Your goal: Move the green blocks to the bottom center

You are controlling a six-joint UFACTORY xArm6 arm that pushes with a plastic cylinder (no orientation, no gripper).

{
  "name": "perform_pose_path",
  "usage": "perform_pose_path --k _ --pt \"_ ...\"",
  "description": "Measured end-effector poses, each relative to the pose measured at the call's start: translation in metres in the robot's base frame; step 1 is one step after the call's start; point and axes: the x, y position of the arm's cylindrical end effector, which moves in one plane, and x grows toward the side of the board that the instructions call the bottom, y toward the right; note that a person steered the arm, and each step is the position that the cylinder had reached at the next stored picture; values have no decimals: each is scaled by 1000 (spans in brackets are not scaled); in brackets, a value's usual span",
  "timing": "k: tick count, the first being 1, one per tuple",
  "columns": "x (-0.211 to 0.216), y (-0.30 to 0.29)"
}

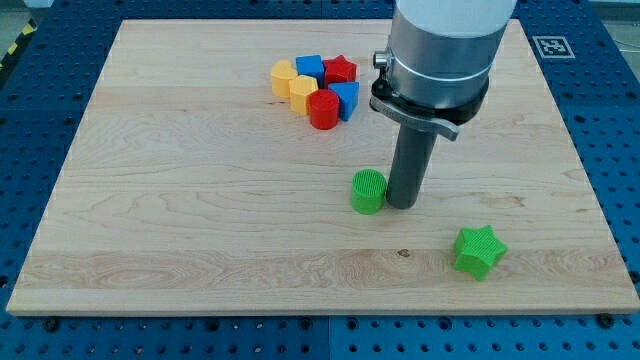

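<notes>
A green cylinder [367, 191] stands on the wooden board [180, 200] a little right of the middle. My tip [402, 204] rests on the board right against the cylinder's right side. A green star [479, 251] lies near the bottom right, apart from the tip and from the cylinder.
A cluster sits at the top middle: two yellow blocks [293, 82], a red cylinder [323, 109], a blue block [310, 68], a second blue block [345, 98] and a red star [340, 70]. A black-and-white marker [553, 46] is at the board's top right corner.
</notes>
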Motion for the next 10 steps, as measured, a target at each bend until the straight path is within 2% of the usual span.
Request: perform_pose_path --k 1,2,4,5,6,7,10 --pt "-40 -14" --pt "-38 -49" --pt "34 -47" --pt "33 -64" --pt "41 -63" --pt "50 -31" --pt "16 2"
